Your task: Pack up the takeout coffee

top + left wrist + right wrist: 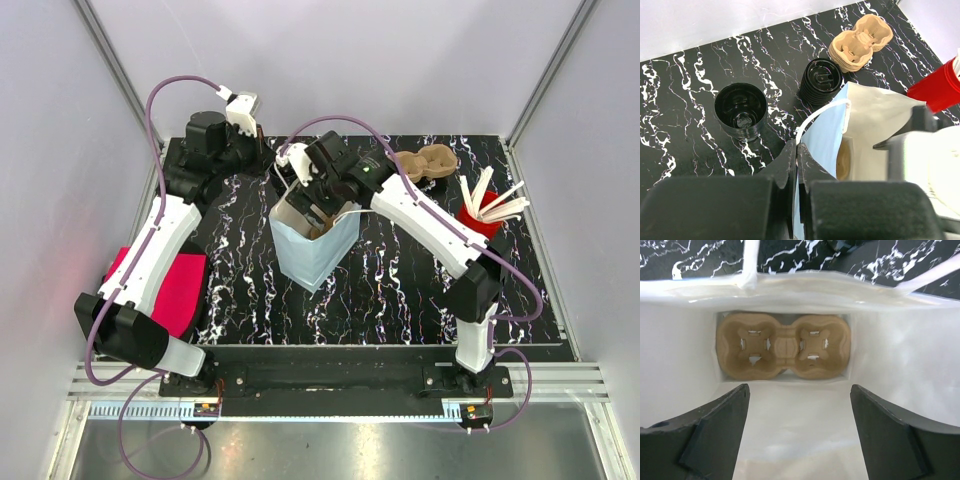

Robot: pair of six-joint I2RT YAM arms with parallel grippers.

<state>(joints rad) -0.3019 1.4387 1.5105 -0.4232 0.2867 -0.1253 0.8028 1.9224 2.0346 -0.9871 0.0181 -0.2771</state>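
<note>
At the left edge of the worktop [400, 300], black with white veining, a magenta pad [175, 290] lies partly under the left arm. The left pincer [796, 165] is fully closed, its two fingers pressed together at a white handle of the paper bag [310, 255], with a strip of the blue wall visible between them. The left wrist view shows a stack of black cups [740, 110], mouths up, and just right of it a stack of black lids [821, 80], both on the worktop beyond the bag; the overhead view partly hides them behind the arms. The paper bag stands upright at the centre of the worktop, pale blue outside, white inside, with white handles and its mouth open. The right wrist view looks down to its floor, where a brown moulded two-cup carrier [782, 346] lies flat, filling the bottom from side to side, both wells empty. The right pincer [799, 388] hangs in the mouth of the bag with its jaws wide apart, gripping nothing and well clear of the carrier. To the right, at the back of the worktop, sits a stack of spare carriers [425, 163], and further right a red holder [480, 215] of pale stir sticks [495, 200].
</note>
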